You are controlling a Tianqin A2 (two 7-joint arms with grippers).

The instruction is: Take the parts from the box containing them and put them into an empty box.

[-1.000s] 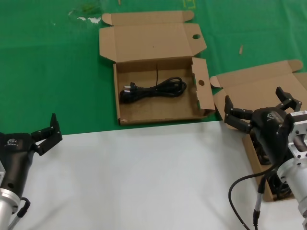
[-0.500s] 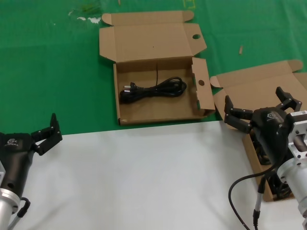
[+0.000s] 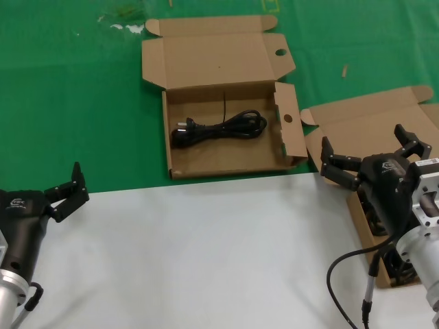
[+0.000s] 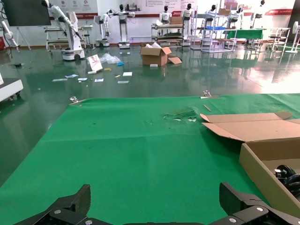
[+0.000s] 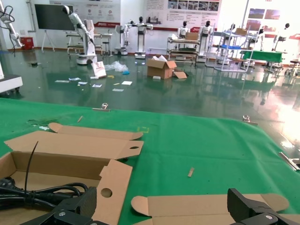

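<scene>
Cables (image 3: 385,241) are being seen partly hidden in the diagonal box (image 3: 376,130) under the right gripper (image 3: 370,159), held wide open and empty, and are being judged light, floppy, best pinched mid-coil; left gripper (image 3: 67,190) is being parked open.

Black grippers, silver wrists, 2 black cables.

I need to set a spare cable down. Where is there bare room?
The white surface between the left gripper and the right gripper is bare. So is the square box floor around its one cable. The diagonal box is crowded by the right gripper.
</scene>
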